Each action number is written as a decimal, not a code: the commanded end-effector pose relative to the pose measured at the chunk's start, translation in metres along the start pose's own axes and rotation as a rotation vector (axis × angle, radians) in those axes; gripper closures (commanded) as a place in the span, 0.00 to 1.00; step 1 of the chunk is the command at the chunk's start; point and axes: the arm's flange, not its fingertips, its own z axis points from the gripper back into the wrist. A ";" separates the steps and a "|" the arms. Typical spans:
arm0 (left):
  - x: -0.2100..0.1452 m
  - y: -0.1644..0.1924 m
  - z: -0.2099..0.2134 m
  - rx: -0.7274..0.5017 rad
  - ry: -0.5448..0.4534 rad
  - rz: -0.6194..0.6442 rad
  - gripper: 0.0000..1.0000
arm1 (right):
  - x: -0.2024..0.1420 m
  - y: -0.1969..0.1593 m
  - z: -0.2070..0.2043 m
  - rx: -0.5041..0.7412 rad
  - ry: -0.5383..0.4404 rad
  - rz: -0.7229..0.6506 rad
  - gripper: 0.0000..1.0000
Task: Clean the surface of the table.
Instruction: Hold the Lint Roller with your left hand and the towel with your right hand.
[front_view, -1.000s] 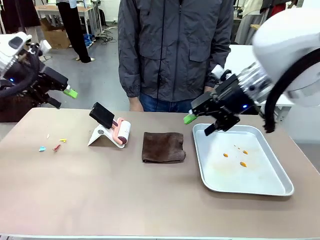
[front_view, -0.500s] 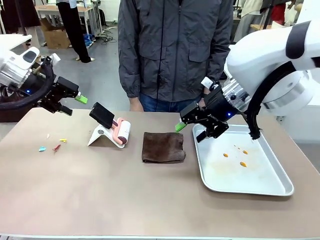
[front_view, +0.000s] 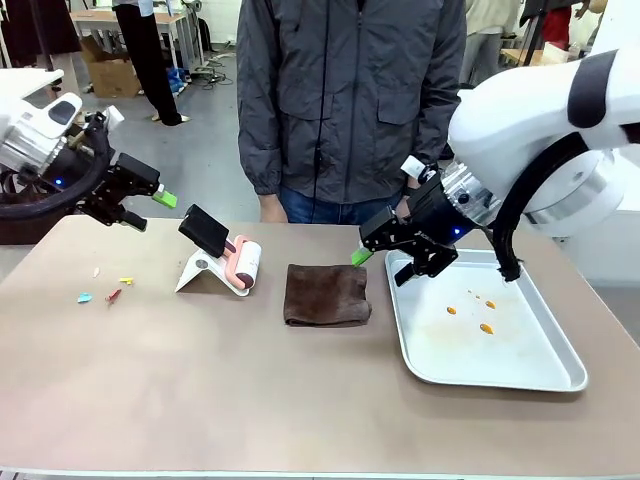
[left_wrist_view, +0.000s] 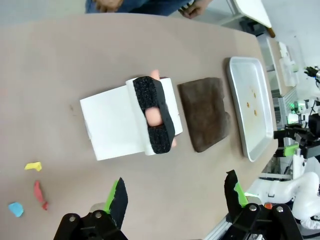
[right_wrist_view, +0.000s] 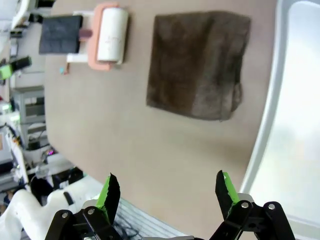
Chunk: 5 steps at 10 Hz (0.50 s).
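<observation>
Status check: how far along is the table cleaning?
Done: nothing visible; coloured scraps lie on the table, orange spots on the metal tray. In hand: nothing; the left end effector and right end effector hover open and empty, the right near the brown cloth. Left: take the cloth or lint roller and clear the scraps.
</observation>
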 end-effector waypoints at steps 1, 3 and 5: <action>0.023 -0.002 -0.020 -0.004 0.015 0.050 0.00 | 0.025 0.003 -0.018 -0.105 -0.073 -0.034 0.00; 0.037 0.003 -0.041 0.029 0.064 0.075 0.00 | 0.052 0.005 -0.045 -0.143 -0.077 -0.029 0.00; 0.043 0.009 -0.051 0.028 0.068 0.114 0.00 | 0.070 0.009 -0.072 -0.234 -0.092 -0.049 0.00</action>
